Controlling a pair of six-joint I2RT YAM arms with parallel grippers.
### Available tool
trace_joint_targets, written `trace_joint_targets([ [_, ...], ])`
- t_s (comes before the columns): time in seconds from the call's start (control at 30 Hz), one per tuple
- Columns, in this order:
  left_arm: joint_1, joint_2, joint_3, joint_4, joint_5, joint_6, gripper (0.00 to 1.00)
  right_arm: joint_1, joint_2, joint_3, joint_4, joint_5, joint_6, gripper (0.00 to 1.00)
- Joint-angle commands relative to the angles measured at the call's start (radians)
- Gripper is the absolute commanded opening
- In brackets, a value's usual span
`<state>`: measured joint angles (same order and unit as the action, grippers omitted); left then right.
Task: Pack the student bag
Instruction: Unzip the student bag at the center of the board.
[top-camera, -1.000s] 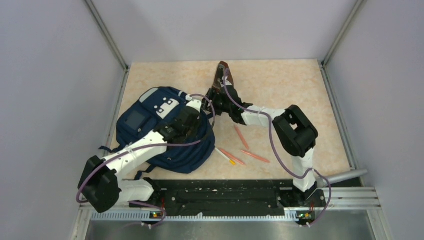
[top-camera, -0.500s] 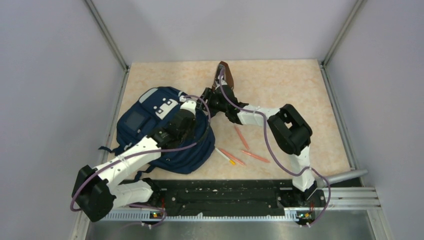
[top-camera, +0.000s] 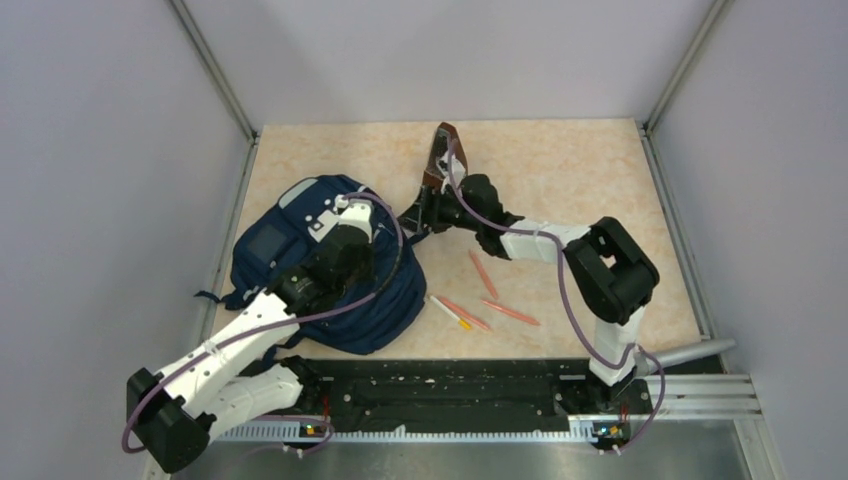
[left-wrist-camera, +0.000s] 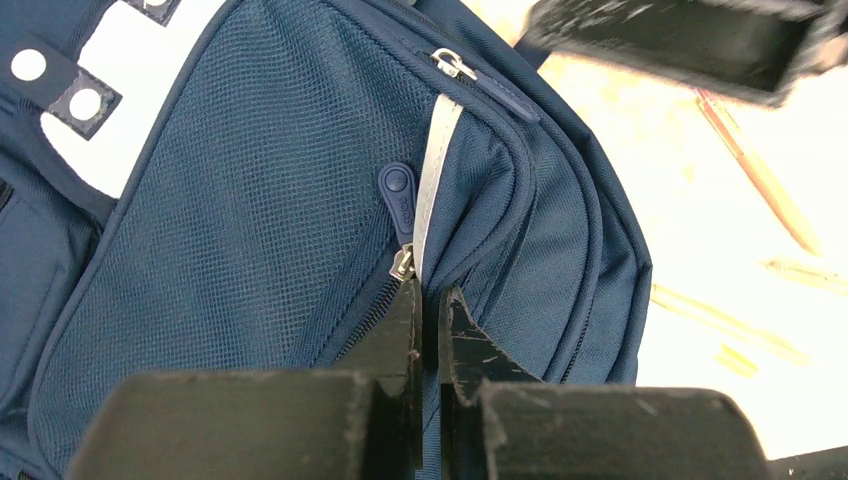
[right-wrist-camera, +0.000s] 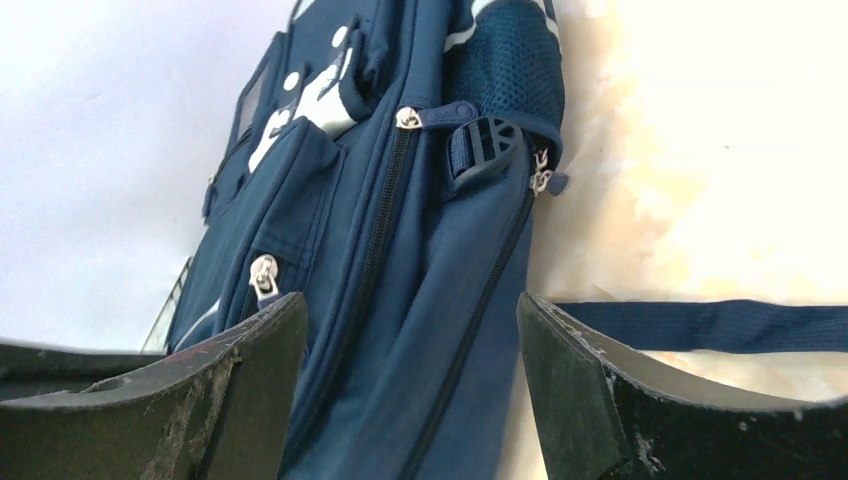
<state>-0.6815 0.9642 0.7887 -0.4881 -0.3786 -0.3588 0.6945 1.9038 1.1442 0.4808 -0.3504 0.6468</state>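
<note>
The student bag (top-camera: 290, 265), navy with grey stripes, lies flat on the left of the table. My left gripper (top-camera: 358, 222) hovers over its top. In the left wrist view that gripper (left-wrist-camera: 430, 288) is shut, with its tips against the bag fabric (left-wrist-camera: 250, 200) beside a zipper slider (left-wrist-camera: 402, 262) and a grey stripe (left-wrist-camera: 437, 150). I cannot tell whether a fold is pinched. My right gripper (top-camera: 412, 218) stands open at the bag's right edge. In the right wrist view its open jaws (right-wrist-camera: 410, 300) frame the bag's zippered side (right-wrist-camera: 400, 250) without touching it.
Several orange pens (top-camera: 483, 272) and a white-yellow one (top-camera: 450, 312) lie right of the bag. A brown case (top-camera: 445, 150) stands behind the right gripper. A loose bag strap (right-wrist-camera: 700, 325) trails across the table. A grey tube (top-camera: 690, 352) lies on the right rail.
My left gripper has risen a little over the bag and stayed fully closed. My right gripper has opened wider, and its elbow has swung right.
</note>
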Motion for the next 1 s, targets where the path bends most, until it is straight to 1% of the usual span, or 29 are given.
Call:
trace_joint_targets([
  [0.0, 0.011, -0.067, 0.044, -0.123, -0.062, -0.057, 0.00, -0.081, -0.088, -0.048, 0.168, -0.249, -0.122, 0.75],
  [0.17, 0.011, -0.124, 0.080, -0.213, -0.054, -0.071, 0.00, -0.083, -0.116, -0.012, 0.065, -0.461, -0.307, 0.75],
  [0.23, 0.011, -0.153, 0.088, -0.233, -0.046, -0.071, 0.00, -0.077, -0.132, -0.004, 0.012, -0.496, -0.382, 0.75],
  [0.33, 0.012, -0.188, 0.095, -0.247, -0.050, -0.068, 0.00, -0.054, -0.150, 0.017, -0.105, -0.496, -0.478, 0.74],
  [0.37, 0.013, -0.194, 0.096, -0.251, -0.055, -0.067, 0.00, -0.043, -0.150, 0.024, -0.121, -0.491, -0.496, 0.74],
  [0.53, 0.014, -0.192, 0.107, -0.260, -0.068, -0.063, 0.00, 0.024, -0.131, 0.072, -0.148, -0.474, -0.516, 0.72],
  [0.7, 0.014, -0.184, 0.112, -0.248, -0.069, -0.060, 0.00, 0.077, -0.083, 0.151, -0.173, -0.481, -0.510, 0.64],
  [0.97, 0.016, -0.179, 0.112, -0.226, -0.061, -0.056, 0.00, 0.094, -0.043, 0.201, -0.253, -0.455, -0.557, 0.58],
])
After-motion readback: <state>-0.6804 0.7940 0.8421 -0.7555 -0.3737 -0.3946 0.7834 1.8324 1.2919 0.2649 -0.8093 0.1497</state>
